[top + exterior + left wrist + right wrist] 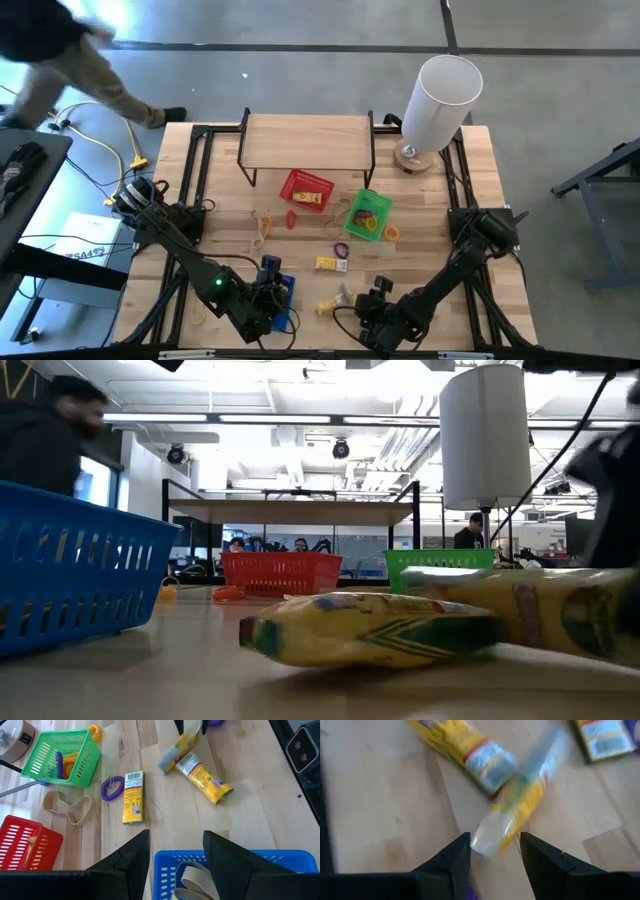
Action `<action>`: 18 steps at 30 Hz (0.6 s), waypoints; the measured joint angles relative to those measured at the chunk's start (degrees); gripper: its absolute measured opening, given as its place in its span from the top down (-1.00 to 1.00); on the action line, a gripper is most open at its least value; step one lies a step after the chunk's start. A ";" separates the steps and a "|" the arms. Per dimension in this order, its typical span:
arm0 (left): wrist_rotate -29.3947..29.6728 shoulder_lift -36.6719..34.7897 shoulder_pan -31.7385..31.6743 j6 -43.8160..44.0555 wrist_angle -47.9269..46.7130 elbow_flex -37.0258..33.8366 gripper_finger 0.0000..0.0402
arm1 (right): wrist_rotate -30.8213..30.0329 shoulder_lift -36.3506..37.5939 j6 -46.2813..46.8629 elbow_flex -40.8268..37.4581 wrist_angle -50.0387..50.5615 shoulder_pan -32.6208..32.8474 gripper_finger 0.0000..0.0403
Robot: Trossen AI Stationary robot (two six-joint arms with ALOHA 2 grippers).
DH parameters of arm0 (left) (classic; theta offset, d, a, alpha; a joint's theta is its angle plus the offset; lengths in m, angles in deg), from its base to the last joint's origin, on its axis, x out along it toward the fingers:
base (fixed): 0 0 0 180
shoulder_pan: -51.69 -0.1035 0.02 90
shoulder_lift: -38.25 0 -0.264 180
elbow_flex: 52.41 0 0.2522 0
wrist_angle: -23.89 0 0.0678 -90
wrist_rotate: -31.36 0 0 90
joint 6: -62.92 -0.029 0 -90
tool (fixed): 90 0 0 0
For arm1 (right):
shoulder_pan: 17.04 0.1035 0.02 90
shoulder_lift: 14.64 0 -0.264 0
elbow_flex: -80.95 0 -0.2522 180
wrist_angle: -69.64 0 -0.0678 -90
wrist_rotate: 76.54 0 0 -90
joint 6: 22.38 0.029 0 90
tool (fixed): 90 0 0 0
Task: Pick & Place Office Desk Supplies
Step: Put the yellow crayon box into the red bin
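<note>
Two yellow packets are side by side near the table's front edge: one sharp (202,772) (465,750), one blurred (175,750) (520,805). My right gripper (494,842) (368,300) is open and slants down, with the blurred packet's pale end (487,835) in the gap between its fingers. My left gripper (175,845) (272,290) hangs open over the far rim of the blue basket (280,865), in which a tan band (192,880) lies. A yellow block (133,797), a purple loop (112,787) and another tan band (67,805) lie flat mid-table. My right gripper has the blurred packet's pale end (487,835) between its two fingers and comes at it slanting down from the table's right side, along the packet. Whether either finger touches it I cannot tell. The rest of the packet is tilted up off the table.
A green basket (62,757) with loops and a red basket (25,845) stand mid-table before a wooden shelf (305,140). A tall white cylinder (440,100) stands at the far right corner. A person (60,50) is beyond the far left corner.
</note>
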State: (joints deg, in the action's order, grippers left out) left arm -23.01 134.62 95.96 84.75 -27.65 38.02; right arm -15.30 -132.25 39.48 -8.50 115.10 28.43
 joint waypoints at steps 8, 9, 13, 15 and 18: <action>0.03 0.00 0.02 -0.01 0.16 -0.02 0.13 | 0.79 -2.51 -0.74 0.17 -1.02 -1.53 0.23; 0.03 0.00 0.02 0.00 0.11 -0.02 0.13 | 0.36 -2.51 -1.11 0.17 -0.97 -1.68 0.24; -0.39 0.00 0.04 0.00 0.13 -0.04 0.13 | -2.19 -2.66 -4.52 0.12 -1.38 -2.00 0.27; -0.68 0.00 0.04 0.01 0.13 -0.04 0.13 | -2.82 -2.68 -5.07 0.09 -1.41 -2.56 0.29; -0.83 0.00 0.04 0.01 0.15 -0.04 0.13 | -5.73 -2.85 -5.32 -0.01 -1.74 -3.45 0.31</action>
State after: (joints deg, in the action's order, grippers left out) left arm -23.84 134.62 96.01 84.77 -27.50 37.97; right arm -21.03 -135.10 34.16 -8.51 113.37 24.98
